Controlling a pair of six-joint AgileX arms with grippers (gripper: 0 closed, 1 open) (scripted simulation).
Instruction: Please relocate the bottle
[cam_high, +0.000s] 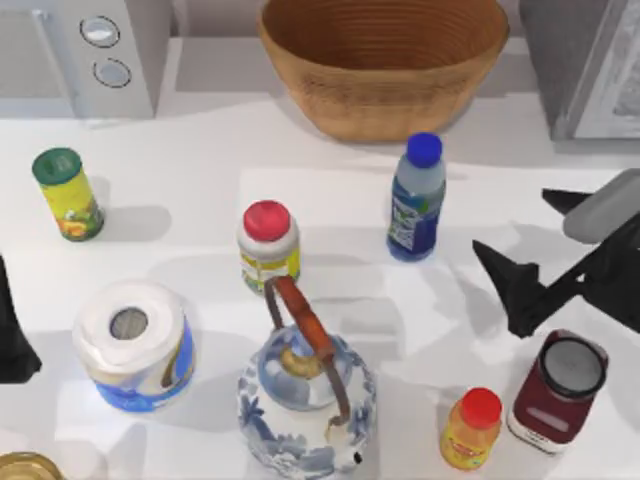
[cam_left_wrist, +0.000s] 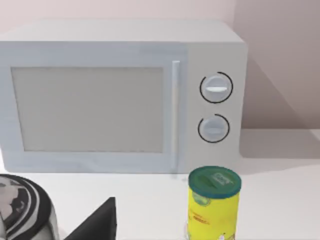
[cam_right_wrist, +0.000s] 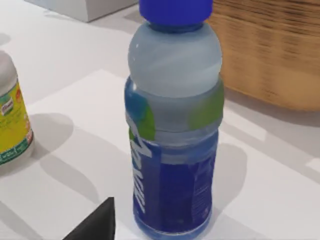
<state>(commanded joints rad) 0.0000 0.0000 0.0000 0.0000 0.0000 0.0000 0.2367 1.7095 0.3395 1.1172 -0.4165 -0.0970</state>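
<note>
The bottle (cam_high: 417, 198) stands upright right of the table's centre, just in front of the basket; it is clear plastic with a blue cap and a blue-green label. My right gripper (cam_high: 513, 220) hovers to its right, open, its dark fingers (cam_high: 510, 290) spread and pointing at the bottle with a gap between. The right wrist view shows the bottle (cam_right_wrist: 172, 125) close up, with nothing touching it. My left arm (cam_high: 12, 335) is parked at the table's left edge.
A wicker basket (cam_high: 385, 60) sits at the back centre, a microwave (cam_high: 90, 50) at the back left. Around the bottle stand a white red-lidded jar (cam_high: 268, 245), a teapot (cam_high: 305, 395), an orange bottle (cam_high: 470, 430), a dark red jar (cam_high: 557, 390), a paper roll (cam_high: 133, 345) and a green-lidded can (cam_high: 67, 195).
</note>
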